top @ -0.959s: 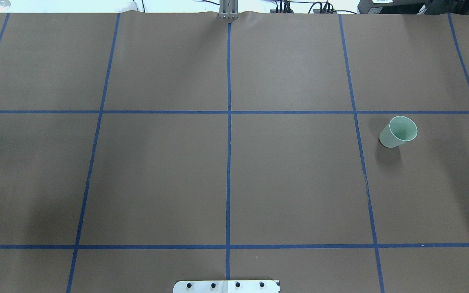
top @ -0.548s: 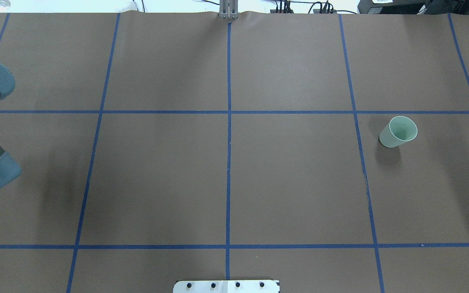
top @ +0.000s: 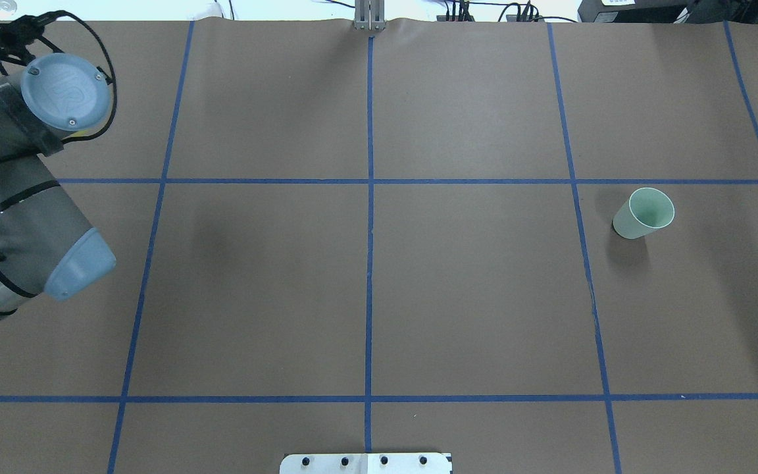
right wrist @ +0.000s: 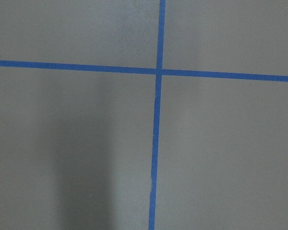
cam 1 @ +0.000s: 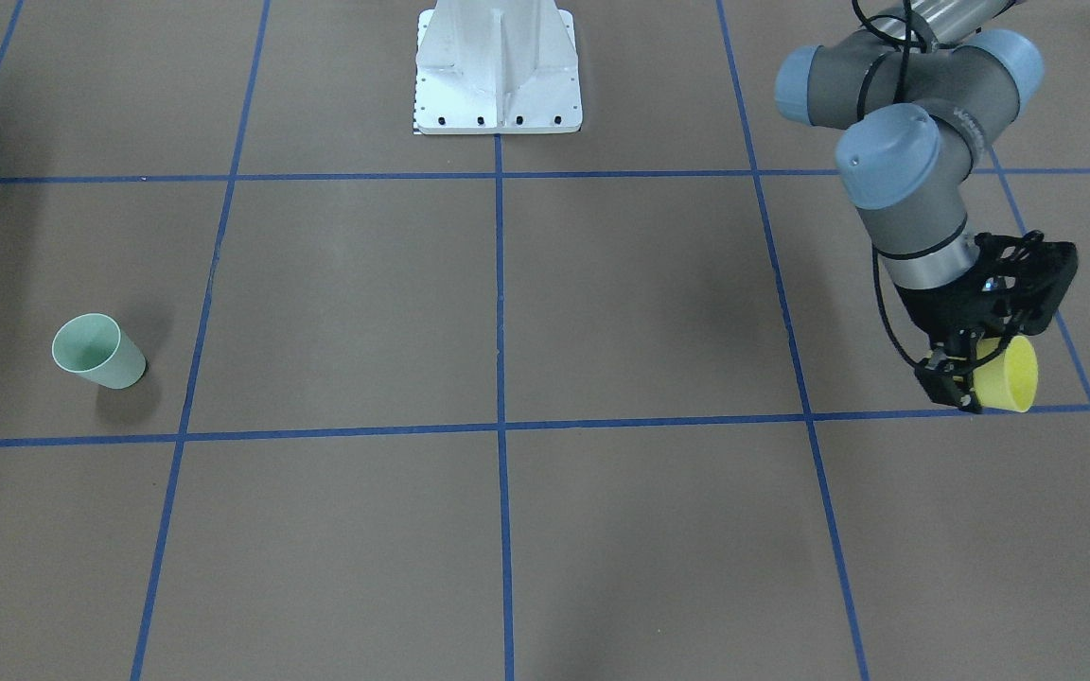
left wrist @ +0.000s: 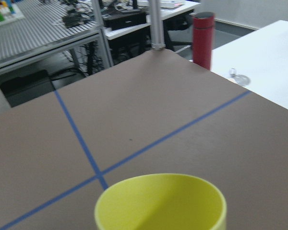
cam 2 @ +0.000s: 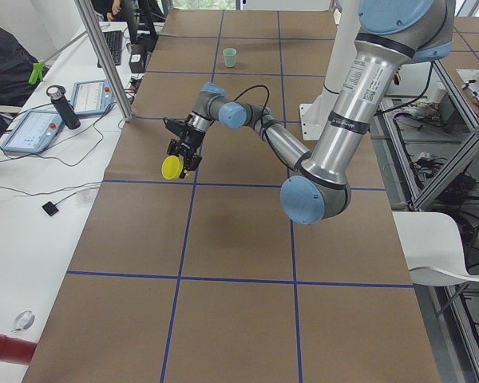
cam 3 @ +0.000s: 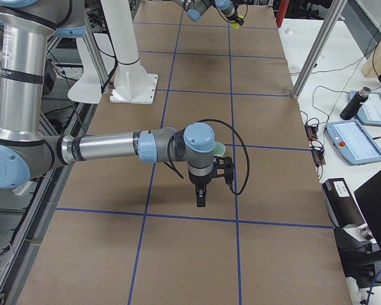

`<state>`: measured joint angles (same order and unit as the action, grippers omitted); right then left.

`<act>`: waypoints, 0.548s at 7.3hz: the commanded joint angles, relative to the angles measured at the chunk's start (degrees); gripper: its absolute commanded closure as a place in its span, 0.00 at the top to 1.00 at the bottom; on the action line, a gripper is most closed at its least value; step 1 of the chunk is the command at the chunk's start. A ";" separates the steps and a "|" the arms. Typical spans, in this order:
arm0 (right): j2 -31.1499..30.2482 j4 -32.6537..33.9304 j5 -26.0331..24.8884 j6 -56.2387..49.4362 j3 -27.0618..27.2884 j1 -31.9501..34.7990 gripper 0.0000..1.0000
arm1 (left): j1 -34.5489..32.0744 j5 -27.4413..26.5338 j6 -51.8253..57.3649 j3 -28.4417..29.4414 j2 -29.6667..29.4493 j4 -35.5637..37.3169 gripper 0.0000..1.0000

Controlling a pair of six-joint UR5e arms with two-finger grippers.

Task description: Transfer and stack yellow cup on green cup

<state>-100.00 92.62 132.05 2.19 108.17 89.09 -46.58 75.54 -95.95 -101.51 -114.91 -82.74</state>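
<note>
The yellow cup (cam 1: pixel 1009 374) lies tilted in my left gripper (cam 1: pixel 966 378), which is shut on it and holds it above the table on my left side. It also shows in the exterior left view (cam 2: pixel 172 167), and its open rim fills the bottom of the left wrist view (left wrist: pixel 161 201). The green cup (top: pixel 642 214) stands upright on the table's right side, on the left in the front-facing view (cam 1: pixel 98 352). My right gripper (cam 3: pixel 200 194) shows only in the exterior right view, hanging near the green cup (cam 3: pixel 221 150). I cannot tell whether it is open or shut.
Blue tape lines divide the brown table into a grid. The white robot base (cam 1: pixel 498 71) stands at the table's near edge. A metal post (left wrist: pixel 156 24) and a red bottle (left wrist: pixel 203 38) stand past the table's left end. Tablets (cam 2: pixel 32 128) lie on the side desk.
My left arm has come into the overhead view from the left edge and reached further in over the table. The green cup has not moved.
</note>
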 commanded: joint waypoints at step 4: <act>0.24 -0.16 5.41 -0.09 -1.29 -0.24 1.00 | 13.68 -3.38 29.34 1.22 -4.60 -36.65 0.39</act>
<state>-99.83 92.49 136.65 2.05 107.05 88.93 -36.59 72.18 -75.67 -101.06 -118.15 -111.72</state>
